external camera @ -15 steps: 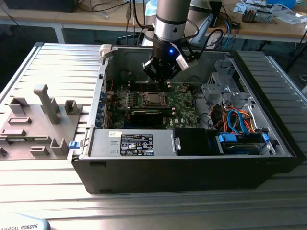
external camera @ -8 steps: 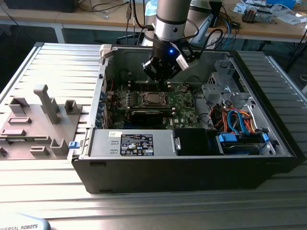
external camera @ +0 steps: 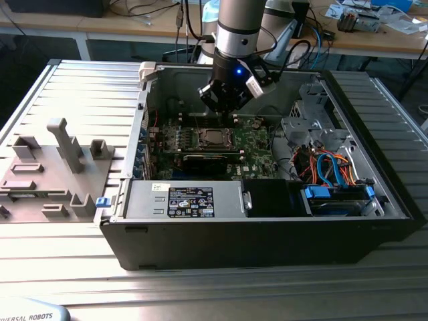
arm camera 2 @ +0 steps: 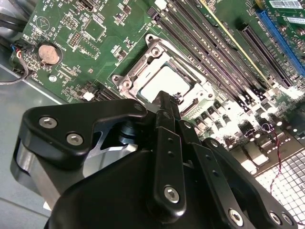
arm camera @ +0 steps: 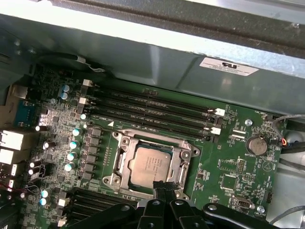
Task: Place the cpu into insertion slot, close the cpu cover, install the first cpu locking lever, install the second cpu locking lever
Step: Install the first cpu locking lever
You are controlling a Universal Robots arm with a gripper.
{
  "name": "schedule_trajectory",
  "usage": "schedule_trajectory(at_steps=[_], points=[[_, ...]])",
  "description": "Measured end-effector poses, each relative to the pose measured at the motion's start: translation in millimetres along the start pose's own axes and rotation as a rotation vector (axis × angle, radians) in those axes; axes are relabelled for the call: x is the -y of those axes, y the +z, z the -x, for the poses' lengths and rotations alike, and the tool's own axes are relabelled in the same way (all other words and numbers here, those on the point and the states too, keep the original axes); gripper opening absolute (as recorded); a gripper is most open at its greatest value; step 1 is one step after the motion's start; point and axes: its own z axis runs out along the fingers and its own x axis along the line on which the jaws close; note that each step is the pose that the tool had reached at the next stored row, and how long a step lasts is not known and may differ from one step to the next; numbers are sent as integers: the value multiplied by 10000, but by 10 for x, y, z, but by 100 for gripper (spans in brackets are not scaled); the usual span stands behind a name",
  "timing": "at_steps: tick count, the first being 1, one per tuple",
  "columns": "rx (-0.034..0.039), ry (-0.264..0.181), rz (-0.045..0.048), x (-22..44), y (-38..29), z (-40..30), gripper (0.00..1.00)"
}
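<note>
Hovering at the cpu cover's (arm camera: 123, 144) edge — gripper (arm camera: 162, 185) pinched narrow — cpu (arm camera: 150, 165) seated within.

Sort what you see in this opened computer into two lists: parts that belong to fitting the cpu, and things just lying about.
Belongs to the job: cpu, seated in the insertion slot; cpu cover, lying over it; gripper, tips at the cover's edge.
Just about: coin battery; memory slots; blue cables; grey fixture plate outside the case.
</note>
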Motion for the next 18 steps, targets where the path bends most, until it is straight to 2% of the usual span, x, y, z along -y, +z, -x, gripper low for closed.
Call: schedule_trajectory(at_steps=[3,18], points=[[-1,-149,-4,0,0,1,11],[-2,-290,-7,0,0,1,11]])
